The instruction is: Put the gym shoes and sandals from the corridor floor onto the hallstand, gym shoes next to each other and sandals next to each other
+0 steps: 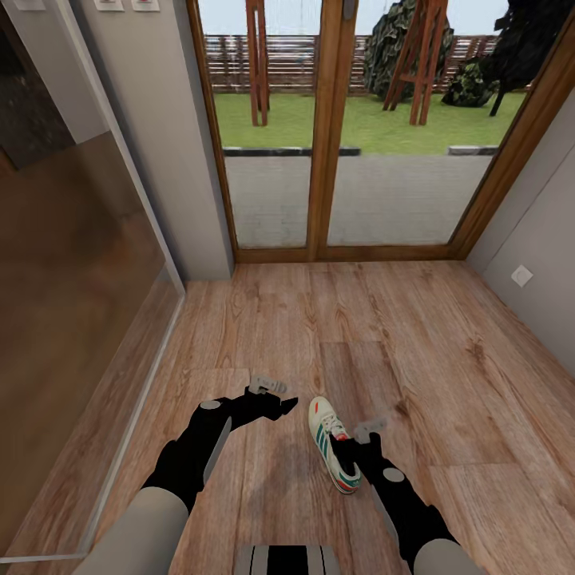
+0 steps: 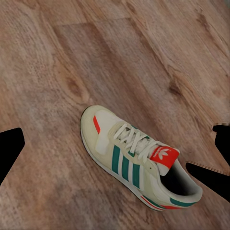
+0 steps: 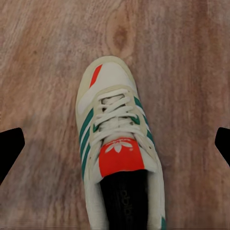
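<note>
Left gripper [image 1: 275,397]: it hung low over the corridor floor [image 1: 447,335], just left of the shoe, nothing between its fingers. From its own wrist camera the two dark fingertips [image 2: 9,148] sat far apart at the frame edges, so the claw was wide.

Gym shoe [image 1: 334,451]: one white sneaker with green stripes and a red-orange tongue lay flat on the planks, near the robot, toe pointing away toward the glass doors [image 1: 335,136]. Not lifted, not on any rack.

Right gripper [image 1: 363,439]: right over the shoe's heel end. Its wrist camera looked straight down on the sneaker [image 3: 117,148], laces and tongue centred between fingertips [image 3: 9,151] spread wide to either side. Empty.

Step in hand: by my reading, the approach for picking up a gym shoe, with the right arm lined up.

Next move calls for: probably a descent until the fingers straddle the collar or sides, then a firm close before lifting; a poor bite on the soft upper could let it slip.
</note>
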Robot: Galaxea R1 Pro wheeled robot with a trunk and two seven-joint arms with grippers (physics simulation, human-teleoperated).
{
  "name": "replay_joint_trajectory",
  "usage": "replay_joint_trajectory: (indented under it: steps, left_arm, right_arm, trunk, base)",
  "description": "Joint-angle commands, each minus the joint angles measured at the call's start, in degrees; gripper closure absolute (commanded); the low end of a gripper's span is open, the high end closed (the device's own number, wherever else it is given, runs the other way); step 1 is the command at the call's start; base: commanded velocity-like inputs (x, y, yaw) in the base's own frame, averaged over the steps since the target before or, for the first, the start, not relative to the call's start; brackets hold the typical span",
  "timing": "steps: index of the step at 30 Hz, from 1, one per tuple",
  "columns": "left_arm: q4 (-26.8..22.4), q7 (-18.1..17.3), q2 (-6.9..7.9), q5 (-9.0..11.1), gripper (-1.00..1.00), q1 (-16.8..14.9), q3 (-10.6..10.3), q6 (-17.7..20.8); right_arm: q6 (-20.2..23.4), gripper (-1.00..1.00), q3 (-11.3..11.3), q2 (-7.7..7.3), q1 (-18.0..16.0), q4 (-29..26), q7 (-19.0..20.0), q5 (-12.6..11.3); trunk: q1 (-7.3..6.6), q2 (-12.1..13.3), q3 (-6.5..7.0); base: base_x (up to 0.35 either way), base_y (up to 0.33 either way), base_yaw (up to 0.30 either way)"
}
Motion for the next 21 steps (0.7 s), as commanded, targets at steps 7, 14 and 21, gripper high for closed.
replay_joint_trajectory:
  steps: [7,14,21]
  left_arm:
    - [-0.1,-0.36,-0.03,-0.52,-1.0,-0.01,0.02,0.19]
    - [-0.09,-0.33,-0.03,-0.52,-1.0,-0.02,0.02,0.26]
    - [-0.1,-0.32,-0.03,-0.52,-1.0,-0.01,0.08,0.27]
  right_arm:
    - [-1.18,-1.0,-0.57,0.0,-0.03,2.94,0.4,0.43]
    - [-1.59,-1.0,-0.57,-0.01,-0.03,3.24,0.39,0.42]
    - [-1.63,-1.0,-0.64,-0.01,-0.03,3.27,0.42,0.42]
  trunk:
    - [0.01,-0.03,-0.26]
    - [0.2,-0.12,-1.83]
    - [0.38,-0.22,-3.76]
  base:
    - [0.0,0.0,0.0]
    - [0.0,0.0,0.0]
    - [0.0,0.0,0.0]
